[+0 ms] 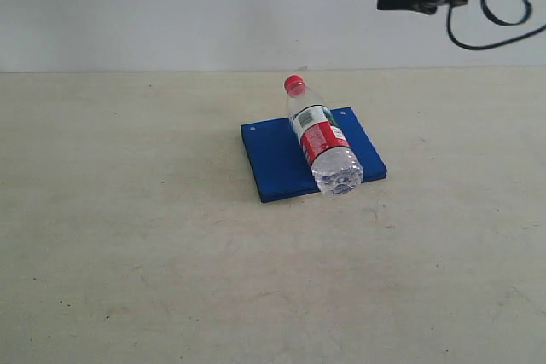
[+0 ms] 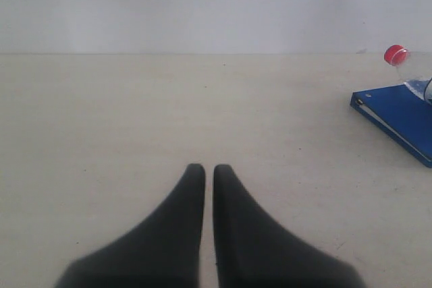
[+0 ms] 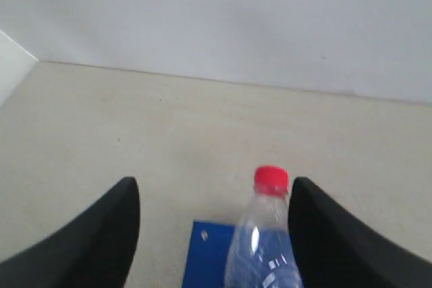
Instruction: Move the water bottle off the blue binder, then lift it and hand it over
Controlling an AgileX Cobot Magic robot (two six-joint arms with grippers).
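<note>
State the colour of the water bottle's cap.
Red; the water bottle cap shows best in right wrist view.

Nothing legible. Only a red, white and green label band around the water bottle (image 1: 322, 137), lying on the blue binder (image 1: 273, 164); faint marks on the white part, perhaps characters, too small and blurred to make out.

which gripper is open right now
The right gripper: its jaws are spread wide, with the water bottle seen between them. The left gripper is shut, holding nothing.
</note>
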